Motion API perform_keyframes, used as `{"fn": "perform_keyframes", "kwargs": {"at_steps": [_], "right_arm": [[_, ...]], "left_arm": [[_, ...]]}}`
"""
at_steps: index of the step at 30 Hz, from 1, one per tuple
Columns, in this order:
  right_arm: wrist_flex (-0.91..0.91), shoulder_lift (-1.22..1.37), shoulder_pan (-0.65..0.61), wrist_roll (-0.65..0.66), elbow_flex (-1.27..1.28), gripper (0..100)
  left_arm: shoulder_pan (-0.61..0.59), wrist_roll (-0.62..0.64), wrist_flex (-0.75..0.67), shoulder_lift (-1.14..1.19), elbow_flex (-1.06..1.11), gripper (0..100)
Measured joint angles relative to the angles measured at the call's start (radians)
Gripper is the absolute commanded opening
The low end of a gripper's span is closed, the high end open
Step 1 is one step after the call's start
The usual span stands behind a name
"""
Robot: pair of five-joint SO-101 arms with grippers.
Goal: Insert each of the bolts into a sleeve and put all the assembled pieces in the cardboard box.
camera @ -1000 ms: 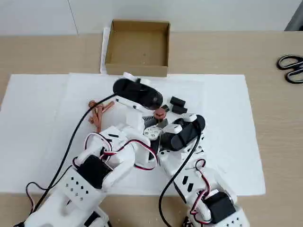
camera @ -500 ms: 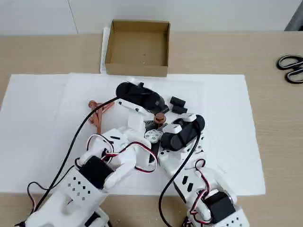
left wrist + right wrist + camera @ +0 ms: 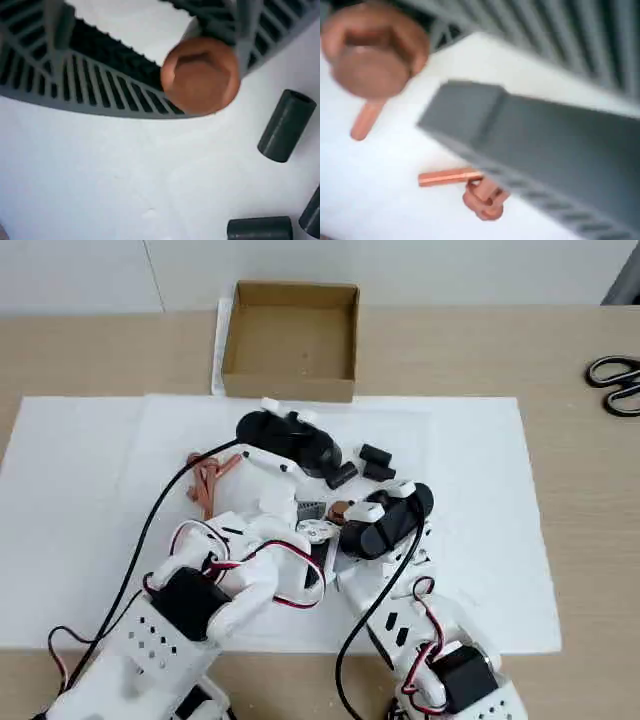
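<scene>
A copper bolt (image 3: 340,508) stands head-up near the middle of the white paper, and my left gripper (image 3: 328,508) is shut on it. In the left wrist view its round head (image 3: 200,75) sits pinched between the grey ribbed fingers (image 3: 100,87). My right gripper (image 3: 352,518) hangs right beside the bolt, whose head (image 3: 375,50) looms close in the right wrist view. Three black sleeves (image 3: 343,475) (image 3: 375,453) (image 3: 378,471) lie just beyond the grippers. The open cardboard box (image 3: 290,388) stands at the back.
A pile of loose copper bolts (image 3: 205,478) lies left of the arms on the white paper (image 3: 480,490); some (image 3: 451,176) appear in the right wrist view. Scissors (image 3: 615,380) lie at the far right table edge.
The bolt has travelled a short way toward the right gripper and the table's front, carried by the left gripper. One sleeve now lies uncovered behind it. The right arm has stayed put.
</scene>
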Motion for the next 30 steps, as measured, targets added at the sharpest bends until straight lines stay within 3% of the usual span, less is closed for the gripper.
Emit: {"fn": "perform_keyframes", "kwargs": {"at_steps": [9, 18, 23, 30], "right_arm": [[0.000, 0.000, 0.051, 0.000, 0.000, 0.4], [0.132, 0.104, 0.351, 0.038, -0.103, 0.3], [0.141, 0.322, 0.428, 0.161, -0.351, 0.3], [0.121, 0.891, 0.433, 0.184, -0.899, 0.3]], "left_arm": [[-0.166, 0.000, 0.098, 0.000, -0.089, 22], [-0.376, 0.000, 0.189, 0.000, -0.089, 22], [-0.440, 0.000, 0.230, 0.000, -0.089, 22], [-0.453, 0.000, 0.235, 0.000, -0.089, 22]]}}
